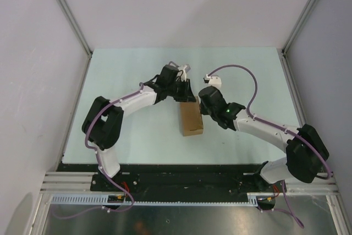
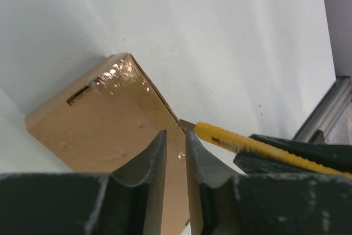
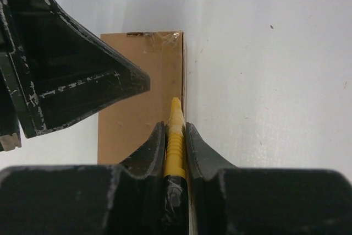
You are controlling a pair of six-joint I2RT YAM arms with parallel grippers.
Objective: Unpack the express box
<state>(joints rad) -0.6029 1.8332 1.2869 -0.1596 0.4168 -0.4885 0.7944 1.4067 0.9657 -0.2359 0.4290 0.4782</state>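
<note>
The express box, a small flat brown carton, lies on the table between the two arms. Shiny tape covers its far end. My left gripper rests its tips over the box's top face near the right edge. Its jaws are almost together, with only cardboard showing through the slit. In the top view the left gripper is at the box's far end. My right gripper is shut on a yellow utility knife. The knife's blade tip touches the box's long right edge. The right gripper is beside that edge.
The pale table is bounded by aluminium rails and white walls. A rail corner shows to the right of the knife. A purple cable loops above the right arm. The left finger overhangs the box.
</note>
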